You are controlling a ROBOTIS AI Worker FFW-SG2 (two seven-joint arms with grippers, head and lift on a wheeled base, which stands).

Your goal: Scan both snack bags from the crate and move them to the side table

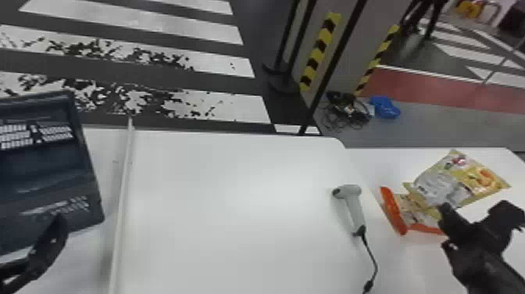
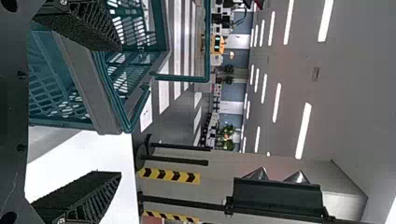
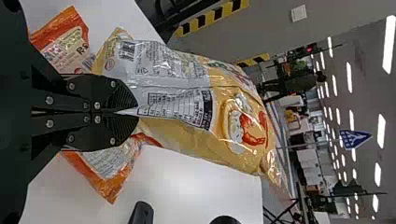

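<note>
At the right of the head view my right gripper (image 1: 449,215) is over the side table, and in its wrist view the right gripper (image 3: 126,113) is shut on the yellow snack bag (image 3: 187,93), pinching its back seam. That yellow bag (image 1: 461,178) lies above and partly over the orange snack bag (image 1: 414,213). A white scanner (image 1: 353,207) with a black cable rests on the main table beside the bags. My left gripper (image 1: 50,234) is by the crate (image 1: 93,168) at the far left; in its wrist view the left gripper (image 2: 112,112) is open, with nothing between its fingers.
The white main table (image 1: 234,195) fills the middle, with a raised pale strip (image 1: 124,195) between it and the crate. The white side table (image 1: 422,266) adjoins on the right. Thin black posts and a striped pillar stand behind the tables.
</note>
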